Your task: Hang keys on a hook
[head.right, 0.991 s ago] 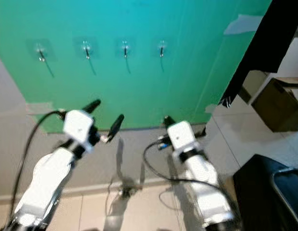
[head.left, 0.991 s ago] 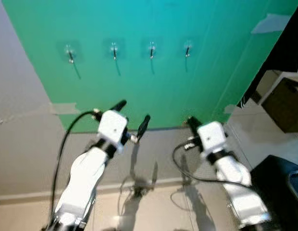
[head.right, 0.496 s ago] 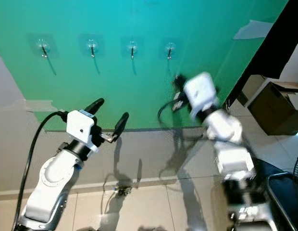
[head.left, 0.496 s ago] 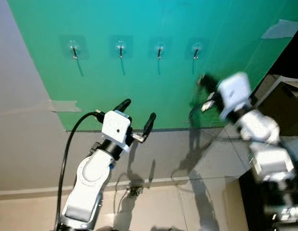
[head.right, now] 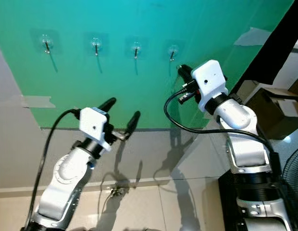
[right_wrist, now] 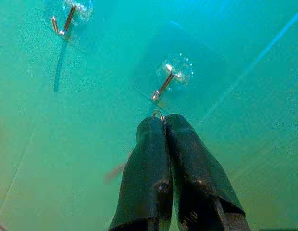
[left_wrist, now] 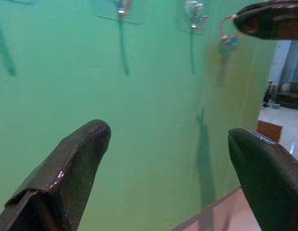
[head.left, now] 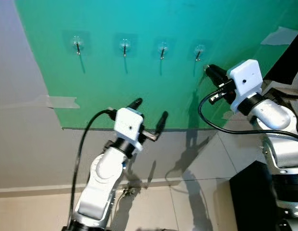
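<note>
Apparently the keys (left_wrist: 228, 41) were a small, light bunch on a thin metal ring (right_wrist: 158, 114); judged from that, they would weigh almost nothing, be hard and stiff, and be slippery enough to swing or twist in a loose pinch; the sensible place to hold was low on the ring or the key heads, leaving the top of the loop free to slip over a hook. The right gripper (right_wrist: 164, 126) did just that; its two black fingers were pressed together on the keys, with only a sliver of ring poking out past the tips, just beside the rightmost hook (right_wrist: 164, 84) and not yet over it; the key blades themselves were hidden between the fingers. That hook was the landmark: a small metal peg on a clear stick-on pad, last in a row of four on a green wall panel (head.left: 139, 82). The right arm was raised and stretched forward toward it, wrist camera facing the wall. The left gripper (head.left: 148, 111) hung lower than the hook and off to its left, fingers spread wide apart and holding nothing, forearm angled up from the floor.
</note>
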### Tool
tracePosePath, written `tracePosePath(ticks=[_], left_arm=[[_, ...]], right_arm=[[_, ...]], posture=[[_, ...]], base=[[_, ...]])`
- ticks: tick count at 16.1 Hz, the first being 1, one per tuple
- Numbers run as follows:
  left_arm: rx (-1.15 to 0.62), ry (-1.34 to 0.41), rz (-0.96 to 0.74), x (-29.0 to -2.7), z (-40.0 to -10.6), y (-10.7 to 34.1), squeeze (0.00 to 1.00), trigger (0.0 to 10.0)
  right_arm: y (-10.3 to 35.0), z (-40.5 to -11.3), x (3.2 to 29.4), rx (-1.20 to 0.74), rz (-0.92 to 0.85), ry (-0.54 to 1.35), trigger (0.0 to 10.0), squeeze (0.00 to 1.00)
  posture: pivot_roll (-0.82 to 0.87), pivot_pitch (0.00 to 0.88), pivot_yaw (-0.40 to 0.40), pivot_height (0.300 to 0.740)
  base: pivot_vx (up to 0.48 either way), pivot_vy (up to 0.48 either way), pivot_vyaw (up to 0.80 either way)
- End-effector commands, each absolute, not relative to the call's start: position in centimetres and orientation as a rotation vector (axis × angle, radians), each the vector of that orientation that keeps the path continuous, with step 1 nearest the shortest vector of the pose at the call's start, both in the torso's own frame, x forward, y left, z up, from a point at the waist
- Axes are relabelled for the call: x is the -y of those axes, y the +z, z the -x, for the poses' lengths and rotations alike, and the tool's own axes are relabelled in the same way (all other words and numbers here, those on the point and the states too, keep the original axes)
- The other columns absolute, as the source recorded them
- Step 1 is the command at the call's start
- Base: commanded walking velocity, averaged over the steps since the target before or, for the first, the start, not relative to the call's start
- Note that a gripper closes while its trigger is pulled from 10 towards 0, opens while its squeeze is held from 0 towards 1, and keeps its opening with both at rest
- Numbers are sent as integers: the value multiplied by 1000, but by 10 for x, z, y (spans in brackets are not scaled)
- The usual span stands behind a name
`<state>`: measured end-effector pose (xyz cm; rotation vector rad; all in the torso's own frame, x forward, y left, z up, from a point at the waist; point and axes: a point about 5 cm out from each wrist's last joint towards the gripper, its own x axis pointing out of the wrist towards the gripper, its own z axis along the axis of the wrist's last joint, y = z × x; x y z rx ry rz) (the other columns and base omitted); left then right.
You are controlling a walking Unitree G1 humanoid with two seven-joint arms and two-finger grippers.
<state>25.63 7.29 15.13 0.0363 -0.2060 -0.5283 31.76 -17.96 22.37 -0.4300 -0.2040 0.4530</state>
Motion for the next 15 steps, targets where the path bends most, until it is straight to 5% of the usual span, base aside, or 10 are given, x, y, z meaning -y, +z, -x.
tracePosePath(ticks=[1, 8, 12, 15], left_arm=[[211, -550, -28, -62, -255, 155, 0, 10000], [175, -469, -24, -67, -274, 152, 0, 10000], [147, -405, 0, -73, -279, 149, 0, 10000], [137, -380, -15, -77, -281, 149, 0, 10000]], right_arm=[[235, -317, 186, 216, 438, 450, 0, 0], [228, -336, 158, 211, 414, 489, 0, 0], [220, -339, 147, 190, 428, 510, 0, 0], [219, -341, 136, 199, 448, 539, 0, 0]], posture=[[-108, 0, -191, 740], [-58, 0, -138, 740], [-35, 0, -148, 740], [-17, 0, -154, 740]], base=[[0, 0, 0], [0, 0, 0], [0, -422, 0], [0, -446, 800]])
